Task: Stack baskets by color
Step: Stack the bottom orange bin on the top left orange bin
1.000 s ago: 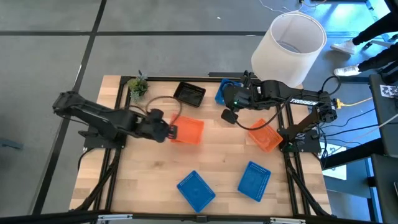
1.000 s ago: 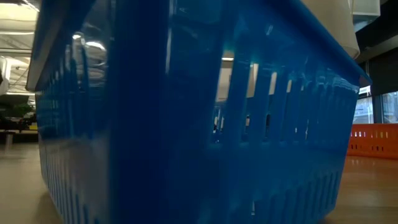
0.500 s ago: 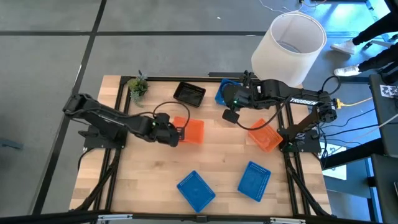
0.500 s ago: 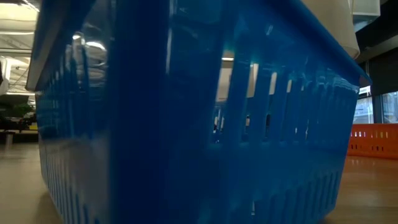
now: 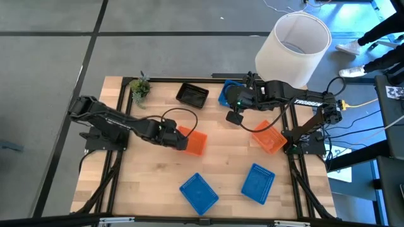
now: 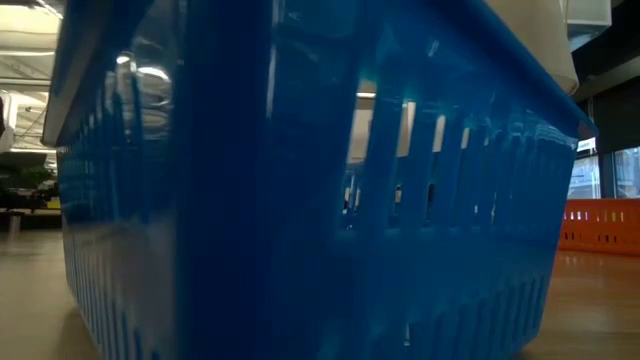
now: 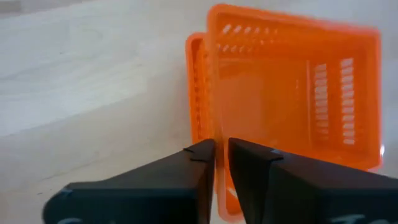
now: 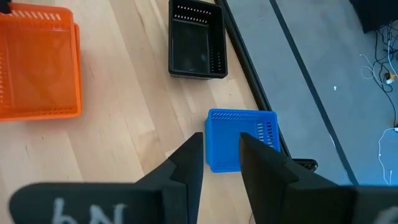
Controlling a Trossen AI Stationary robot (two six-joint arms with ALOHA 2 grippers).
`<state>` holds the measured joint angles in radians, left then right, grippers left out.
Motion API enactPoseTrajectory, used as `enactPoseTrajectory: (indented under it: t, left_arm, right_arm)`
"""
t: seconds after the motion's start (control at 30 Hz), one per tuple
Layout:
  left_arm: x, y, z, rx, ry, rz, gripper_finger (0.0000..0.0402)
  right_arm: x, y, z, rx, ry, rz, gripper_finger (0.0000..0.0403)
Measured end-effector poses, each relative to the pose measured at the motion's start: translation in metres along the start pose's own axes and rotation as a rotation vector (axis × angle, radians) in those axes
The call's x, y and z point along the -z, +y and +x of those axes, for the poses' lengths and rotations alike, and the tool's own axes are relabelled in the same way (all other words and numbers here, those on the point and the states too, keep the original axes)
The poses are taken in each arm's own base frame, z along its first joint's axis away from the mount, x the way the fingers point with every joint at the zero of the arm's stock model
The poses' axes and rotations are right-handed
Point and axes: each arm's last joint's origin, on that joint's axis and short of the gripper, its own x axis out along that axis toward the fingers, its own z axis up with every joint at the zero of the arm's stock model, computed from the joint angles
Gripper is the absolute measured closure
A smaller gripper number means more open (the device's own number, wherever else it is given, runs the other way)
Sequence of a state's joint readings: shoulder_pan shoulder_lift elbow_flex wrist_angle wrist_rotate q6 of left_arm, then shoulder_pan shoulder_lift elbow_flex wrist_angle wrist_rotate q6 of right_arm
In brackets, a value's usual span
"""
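orange basket [image 7: 292,106], rim between left fingers [image 7: 199,163] barely apart, right fingers [image 8: 193,158] apart, holding nothing

Low view mostly blocked by a blue basket [image 6: 300,200].

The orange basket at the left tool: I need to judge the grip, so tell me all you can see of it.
The orange basket is a shallow rectangular tray of glossy slotted plastic, lying mid-table on the bare wood. The left wrist view shows its outer side wall beside the rim. The left tool straddles its near rim, fingers only narrowly parted; whether they pinch it is unclear. Nothing else touches it.
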<state>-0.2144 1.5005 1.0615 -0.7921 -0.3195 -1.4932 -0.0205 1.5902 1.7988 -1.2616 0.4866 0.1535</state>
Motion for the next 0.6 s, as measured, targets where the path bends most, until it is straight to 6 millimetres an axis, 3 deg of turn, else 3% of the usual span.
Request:
enactPoseTrajectory:
  t: [0.27,0.6]
  left_arm:
    - [-0.012,0.002,0.002,-0.004,0.038,0.055,0.0328]
    - [-0.027,0.009,-0.027,0.087,0.000,0.073,0.0330]
  right_arm:
    - [-0.002,-0.001,0.000,0.000,-0.013,0.012,0.0301]
    - [-0.002,-0.005,0.004,-0.105,0.020,0.107,0.0301]
